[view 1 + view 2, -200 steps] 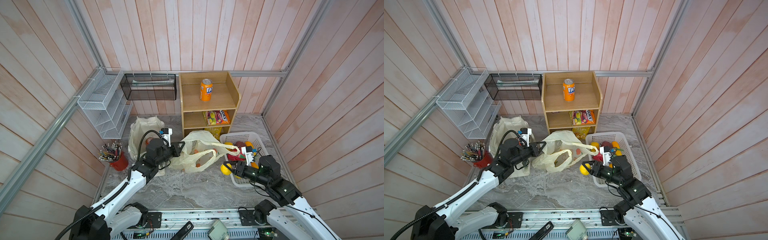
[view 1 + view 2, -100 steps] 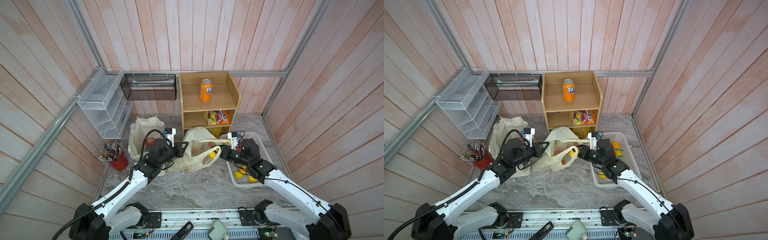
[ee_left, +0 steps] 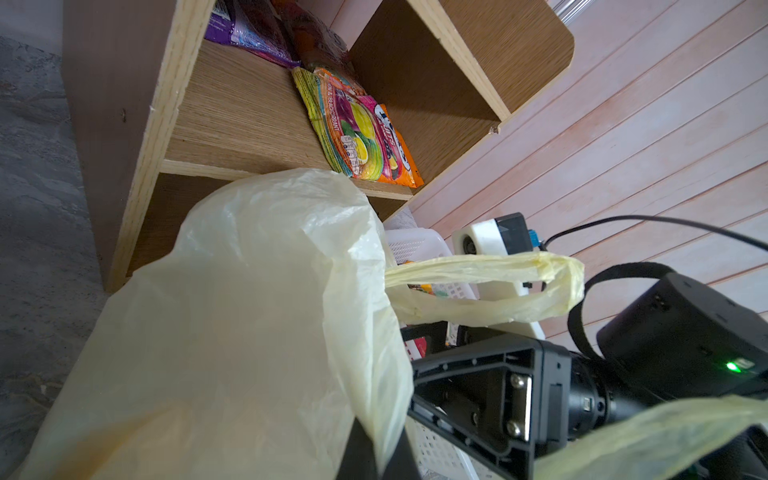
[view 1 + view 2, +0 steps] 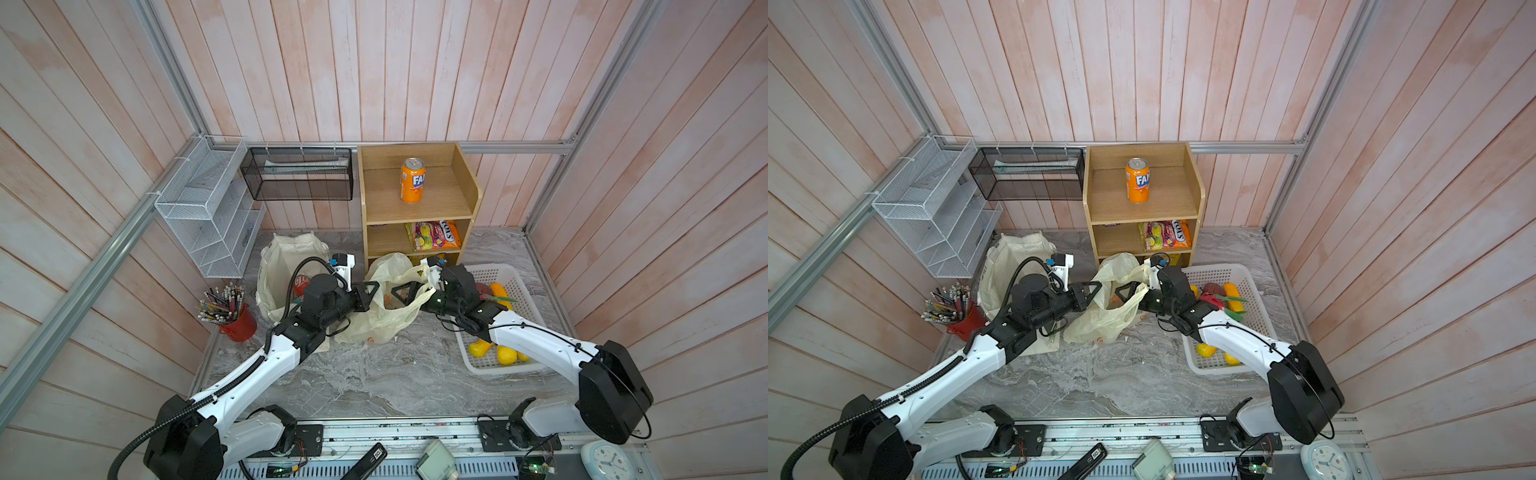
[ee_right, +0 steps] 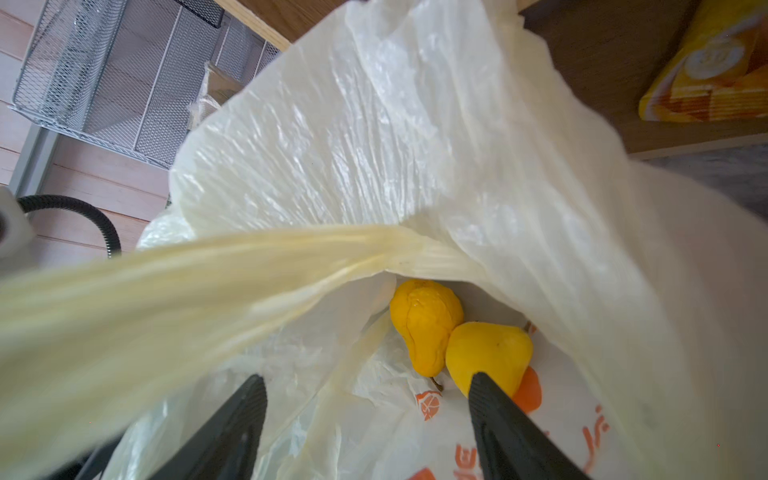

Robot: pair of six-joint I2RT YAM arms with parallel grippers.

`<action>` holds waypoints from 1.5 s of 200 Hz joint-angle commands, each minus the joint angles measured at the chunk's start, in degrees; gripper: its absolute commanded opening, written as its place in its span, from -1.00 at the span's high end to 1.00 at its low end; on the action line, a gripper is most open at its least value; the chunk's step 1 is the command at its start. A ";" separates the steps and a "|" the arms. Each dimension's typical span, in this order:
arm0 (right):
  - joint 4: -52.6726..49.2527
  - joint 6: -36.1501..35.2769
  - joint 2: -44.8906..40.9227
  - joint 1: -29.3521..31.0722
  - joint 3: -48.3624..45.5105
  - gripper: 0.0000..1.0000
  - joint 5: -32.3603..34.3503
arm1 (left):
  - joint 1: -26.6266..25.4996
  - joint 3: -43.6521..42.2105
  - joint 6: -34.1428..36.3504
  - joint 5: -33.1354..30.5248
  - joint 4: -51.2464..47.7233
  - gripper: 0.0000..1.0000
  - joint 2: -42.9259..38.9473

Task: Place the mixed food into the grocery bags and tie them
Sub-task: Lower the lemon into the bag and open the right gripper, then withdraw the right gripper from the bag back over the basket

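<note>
The thin pale-yellow plastic carrier bag (image 4: 380, 324) slumps on the grey marbled table (image 4: 374, 382) between the cream cloth tote (image 4: 278, 266) and the white perforated basket (image 4: 494, 268), its mouth gaping toward the right arm. The left gripper (image 4: 371, 291) is pressed together on the bag's rim. The right gripper (image 5: 365, 378) reaches into the mouth, jaws spread, holding nothing. Just beyond its fingertips, two yellow toy pears (image 5: 424, 328) lie touching on the bag's floor. One lies lengthwise, stem end toward the jaws. The other lies across it, partly behind one fingertip, with an orange mark printed on the bag showing beside it. The tote holds a red cola can (image 4: 301, 286). The basket holds more yellow toy fruits (image 4: 480, 348).
</note>
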 commanded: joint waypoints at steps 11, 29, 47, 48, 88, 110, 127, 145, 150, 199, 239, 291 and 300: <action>-2.11 -2.23 -2.76 0.16 2.38 -0.58 1.36 | 1.09 1.81 0.66 0.32 1.91 1.00 0.10; -4.28 -3.01 -5.37 -0.60 2.67 -0.55 0.49 | 2.65 1.44 0.35 0.98 2.26 1.00 -0.16; -7.08 -4.05 -8.80 -1.96 2.88 -0.49 -1.85 | 4.03 1.35 0.22 1.82 2.57 1.00 -0.34; -7.29 -4.12 -8.99 -2.09 2.90 -0.49 -2.04 | 4.07 1.35 0.27 1.91 2.55 1.00 -0.34; -16.99 -8.32 -17.79 -5.54 5.39 -0.40 -6.04 | 5.57 1.69 0.66 3.24 2.70 1.00 -0.61; -22.58 -10.34 -21.56 -7.48 8.51 -0.36 -5.54 | 5.90 1.87 0.84 3.88 2.74 1.00 -0.34; -25.82 -11.25 -24.04 -9.00 10.25 -0.33 -3.39 | 6.04 1.87 0.84 4.09 2.87 1.00 -0.34; -27.84 -11.90 -26.00 -10.25 11.63 -0.30 -1.80 | 6.19 1.87 0.92 4.37 2.90 1.00 -0.25; -28.50 -12.34 -26.39 -10.41 11.92 -0.29 -0.98 | 6.15 1.96 0.93 4.41 2.96 1.00 -0.23; -36.10 -20.74 -28.12 -10.47 11.38 -0.47 9.27 | 6.23 2.65 1.10 4.90 2.57 1.00 -0.37; -37.08 -22.72 -29.25 -10.41 7.17 -0.48 14.76 | 6.22 2.93 1.11 5.05 2.29 1.00 -0.25; -33.42 -23.24 -27.45 -10.57 3.46 -0.41 13.93 | 6.24 3.19 1.10 5.17 1.93 1.00 -0.17; -32.39 -23.48 -26.91 -10.86 3.06 -0.38 13.78 | 6.22 3.20 1.10 5.28 1.99 1.00 -0.17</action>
